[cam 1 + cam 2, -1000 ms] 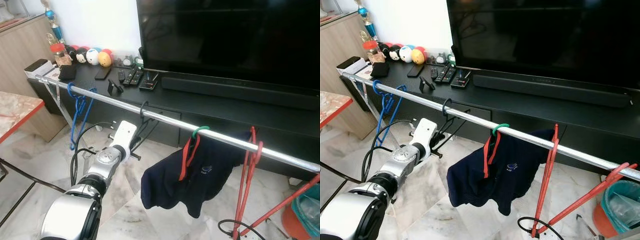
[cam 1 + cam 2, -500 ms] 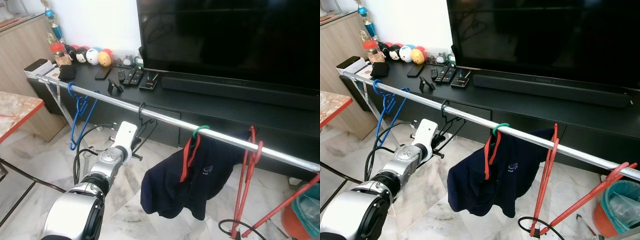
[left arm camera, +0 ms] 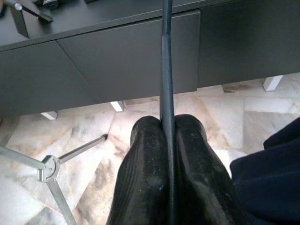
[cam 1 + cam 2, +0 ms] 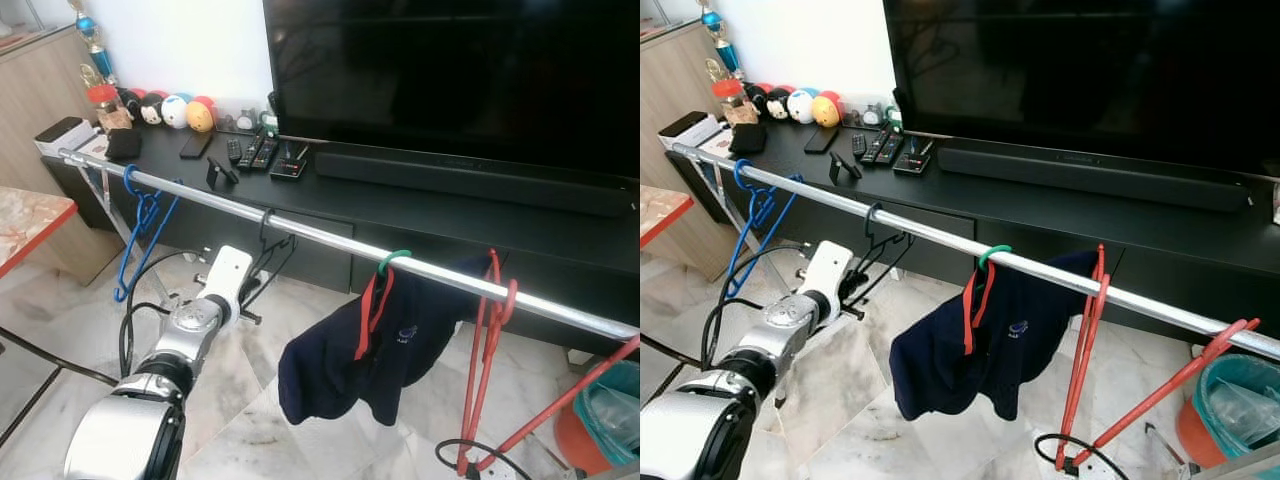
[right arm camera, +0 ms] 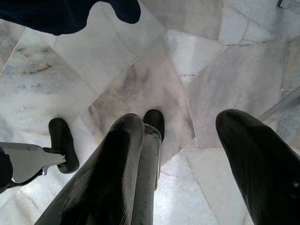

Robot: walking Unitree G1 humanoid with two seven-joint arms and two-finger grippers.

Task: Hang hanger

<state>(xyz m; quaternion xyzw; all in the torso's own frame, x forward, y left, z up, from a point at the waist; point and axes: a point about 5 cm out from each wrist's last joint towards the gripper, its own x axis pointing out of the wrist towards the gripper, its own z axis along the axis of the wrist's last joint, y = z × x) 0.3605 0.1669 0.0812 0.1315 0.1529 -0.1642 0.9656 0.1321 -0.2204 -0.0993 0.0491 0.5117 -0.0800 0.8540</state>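
The black hanger [image 4: 268, 250] is hooked over the rail [image 4: 330, 240], its body hanging below. Its thin wire is pinched by the left gripper [image 3: 168, 140], extended beneath the rail; the right gripper [image 5: 187, 154] hangs spread above the floor.

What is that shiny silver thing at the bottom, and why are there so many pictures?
That silver thing is a robot's left arm. The two wide pictures come from cameras in its head, like eyes. The other two come from small cameras on its wrists. In front is a metal rail with a blue hanger, a black hanger, a red hanger and a dark shirt hanging on it. Behind stands a big TV on a black cabinet. The left gripper is pinching the black hanger's thin bar. The right gripper is open above the marble floor.
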